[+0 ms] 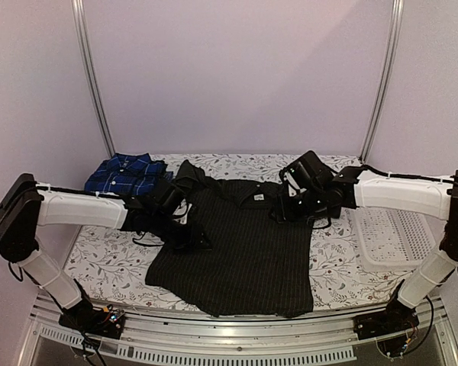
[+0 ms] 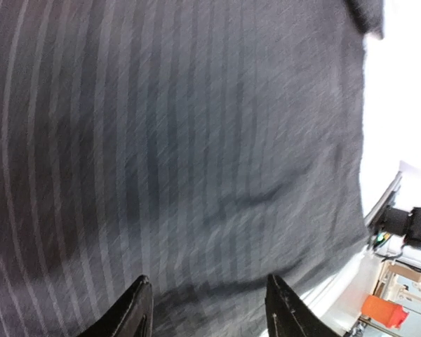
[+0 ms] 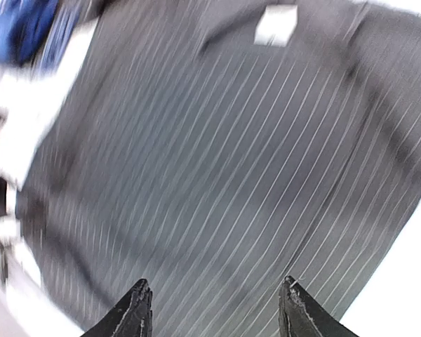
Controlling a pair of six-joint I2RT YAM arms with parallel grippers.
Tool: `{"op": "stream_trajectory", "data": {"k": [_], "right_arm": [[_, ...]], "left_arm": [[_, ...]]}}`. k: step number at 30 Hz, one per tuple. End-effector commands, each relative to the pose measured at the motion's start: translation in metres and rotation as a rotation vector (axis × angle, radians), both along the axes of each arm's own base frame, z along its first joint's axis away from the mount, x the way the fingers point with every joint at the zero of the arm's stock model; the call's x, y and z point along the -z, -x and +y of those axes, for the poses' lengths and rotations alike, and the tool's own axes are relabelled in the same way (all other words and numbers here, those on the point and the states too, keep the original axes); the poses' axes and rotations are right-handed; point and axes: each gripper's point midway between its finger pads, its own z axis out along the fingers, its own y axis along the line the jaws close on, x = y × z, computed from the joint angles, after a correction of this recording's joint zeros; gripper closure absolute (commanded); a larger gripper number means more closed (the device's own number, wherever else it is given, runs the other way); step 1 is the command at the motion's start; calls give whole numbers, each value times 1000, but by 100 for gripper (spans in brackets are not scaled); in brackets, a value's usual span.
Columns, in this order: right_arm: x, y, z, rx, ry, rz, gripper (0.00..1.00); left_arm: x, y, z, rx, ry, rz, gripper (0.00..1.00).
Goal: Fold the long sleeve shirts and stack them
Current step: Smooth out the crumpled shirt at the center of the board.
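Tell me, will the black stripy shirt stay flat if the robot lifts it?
Probably not: the black pinstriped shirt lies limp and creased, so it would likely droop. It looks thin, so probably light.

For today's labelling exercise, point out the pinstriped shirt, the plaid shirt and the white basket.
pinstriped shirt (image 1: 244,252): top external view, middle of its body.
plaid shirt (image 1: 126,174): top external view, its folded top.
white basket (image 1: 395,236): top external view, bare mesh floor.

Fine pale pinstripes on the black shirt (image 1: 237,252), white neck label (image 3: 276,24), blue-and-navy checks on the plaid shirt (image 1: 126,174), white mesh basket (image 1: 397,236), white tablecloth (image 1: 99,263) printed with grey leaves and flowers, white arms (image 1: 76,207) with black joints, pale lilac walls (image 1: 237,76).
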Motion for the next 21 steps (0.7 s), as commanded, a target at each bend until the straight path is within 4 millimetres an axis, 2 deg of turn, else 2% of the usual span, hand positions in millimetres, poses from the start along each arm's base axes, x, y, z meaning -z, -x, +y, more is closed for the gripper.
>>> {"op": "stream_trajectory", "data": {"k": [1, 4, 5, 6, 8, 11, 14, 19, 21], "right_arm": [[6, -78, -16, 40, 96, -110, 42], [16, -119, -19, 61, 108, -115, 45], [31, -128, -19, 53, 117, -91, 46], [35, -137, -18, 53, 116, -89, 46], [54, -149, -18, 55, 128, -66, 46], [70, -157, -17, 59, 114, -37, 46], [83, -160, -18, 74, 113, -18, 46], [98, -171, -25, 119, 107, 2, 46], [98, -177, -26, 132, 97, -6, 47]], "left_arm": [[1, -19, -24, 50, -7, -33, 46], [5, -29, -46, 87, 0, -48, 46], [8, -31, -53, 102, -2, -49, 46], [10, -33, -60, 115, 0, -49, 46], [14, -34, -71, 135, 7, -45, 47], [15, -35, -86, 153, 28, -48, 47], [21, -31, -92, 165, 35, -33, 47], [31, -24, -91, 181, 20, -13, 47], [33, -23, -89, 179, 9, -12, 47]]}}
